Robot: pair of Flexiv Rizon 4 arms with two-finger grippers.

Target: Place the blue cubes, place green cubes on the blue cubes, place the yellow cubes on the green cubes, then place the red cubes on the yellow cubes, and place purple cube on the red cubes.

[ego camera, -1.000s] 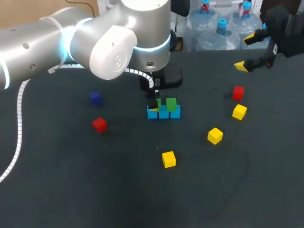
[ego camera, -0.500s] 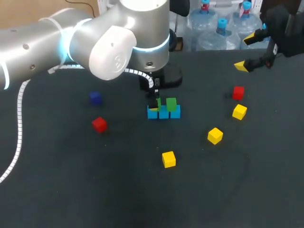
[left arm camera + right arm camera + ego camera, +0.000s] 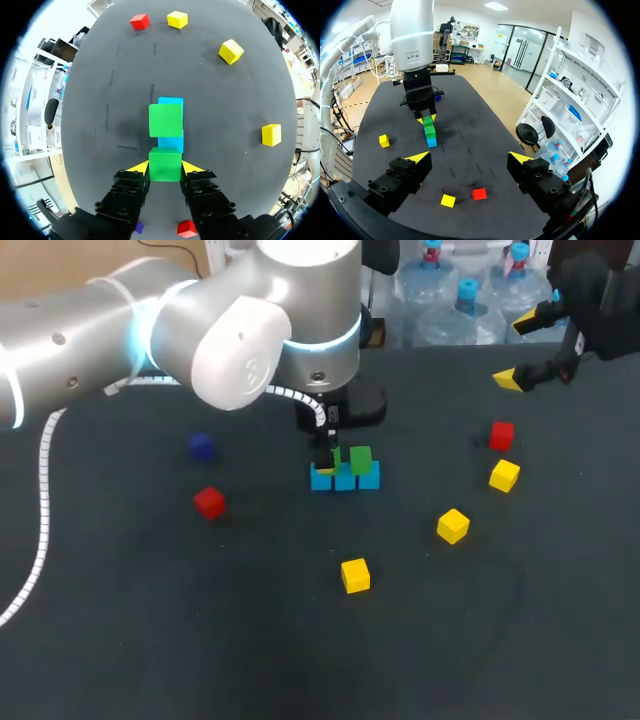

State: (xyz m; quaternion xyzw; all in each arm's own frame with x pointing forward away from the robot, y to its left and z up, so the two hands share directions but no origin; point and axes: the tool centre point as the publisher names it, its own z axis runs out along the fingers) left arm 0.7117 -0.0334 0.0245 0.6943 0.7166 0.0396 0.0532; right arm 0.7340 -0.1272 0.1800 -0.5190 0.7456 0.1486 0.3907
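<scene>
Three blue cubes (image 3: 345, 479) lie in a row at mid-table. A green cube (image 3: 361, 459) sits on the row's right end, seen ahead of the fingers as green cube (image 3: 165, 120) in the left wrist view. My left gripper (image 3: 326, 456) points straight down over the row's left part. It is shut on a second green cube (image 3: 165, 164), both yellow tips pressing its sides. That cube is level with the first; contact with the blue below is hidden. My right gripper (image 3: 518, 350) hangs open and empty at the far right, also in its own view as right gripper (image 3: 470, 159).
Yellow cubes lie at front centre (image 3: 355, 575) and to the right (image 3: 453, 526), (image 3: 504, 476). One red cube (image 3: 502, 435) is at the right, another (image 3: 209, 502) at the left. A purple cube (image 3: 201, 446) sits left of the row. My left arm's cable trails along the table's left side.
</scene>
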